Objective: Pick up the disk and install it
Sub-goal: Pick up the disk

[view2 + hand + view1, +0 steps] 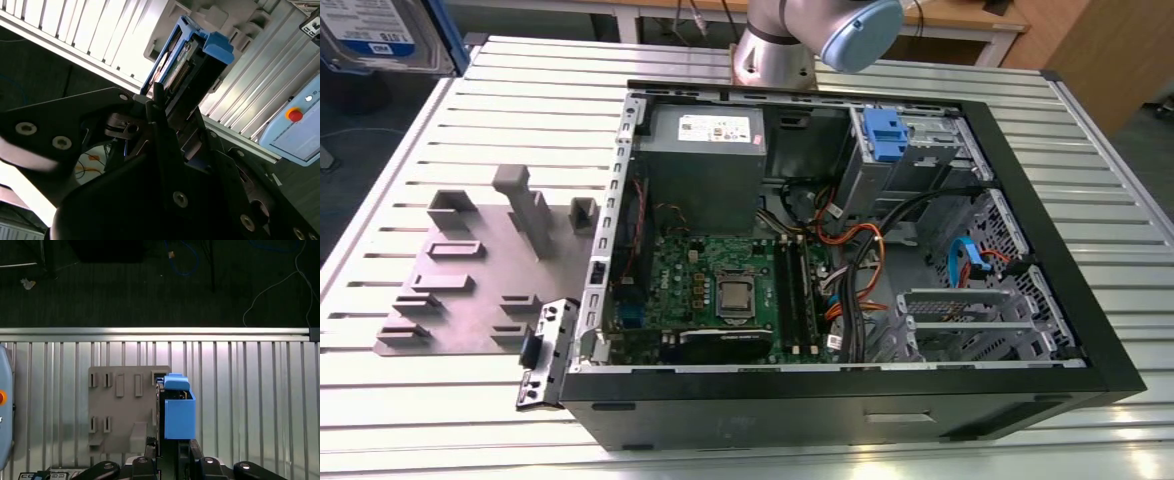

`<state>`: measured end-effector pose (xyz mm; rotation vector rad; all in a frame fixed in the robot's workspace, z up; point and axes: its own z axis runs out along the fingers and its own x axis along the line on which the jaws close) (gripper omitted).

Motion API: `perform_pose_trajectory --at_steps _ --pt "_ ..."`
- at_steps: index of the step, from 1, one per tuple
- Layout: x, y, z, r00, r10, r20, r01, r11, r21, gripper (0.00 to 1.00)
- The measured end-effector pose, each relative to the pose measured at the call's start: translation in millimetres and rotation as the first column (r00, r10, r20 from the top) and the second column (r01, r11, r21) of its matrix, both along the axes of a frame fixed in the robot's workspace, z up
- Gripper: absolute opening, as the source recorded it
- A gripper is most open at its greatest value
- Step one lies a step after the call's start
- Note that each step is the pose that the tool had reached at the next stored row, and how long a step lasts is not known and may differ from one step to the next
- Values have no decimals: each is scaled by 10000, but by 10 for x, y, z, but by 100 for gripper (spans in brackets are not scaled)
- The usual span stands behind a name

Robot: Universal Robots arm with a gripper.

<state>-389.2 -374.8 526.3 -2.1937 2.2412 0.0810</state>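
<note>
So the gripper (171, 446) has its jaws clamped on the disk (177, 410). It grips the disk by one end, with a black finger (158, 102) on each flat side. In both wrist views the disk sticks straight out from the fingers, with the chunky blue tab of its carrier at the far end. The second wrist view also catches a bit of the silver body and the connector edge inside the blue frame.

In the first wrist view the disk is edge-on, held over the slatted table (250, 390) and lined up with one edge of the grey plate (120, 410), the one with the small blocks and slots. Can't tell from there how high it hangs. In the exterior view the disk (374, 35) is up in the top corner on the exterior view's left, label facing the camera, well apart from the case (1107, 370).

The case lies open on the table just beside the plate, on the exterior view's right of it. Inside are the power supply (700, 150) at the end nearest the arm (781, 50), the motherboard (720, 290), and a cage with a blue latch (887, 135). There's also a bunch of orange and black cables and a second grey cage (974, 325) at the other end. A pale box with a red button (295, 115) sits near the table's edge in the second wrist view.
</note>
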Motion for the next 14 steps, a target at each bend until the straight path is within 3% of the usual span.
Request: perform_pose_trajectory --at_steps 14 --pt "0 0 232 10000 0 0 0 10000 0 35"
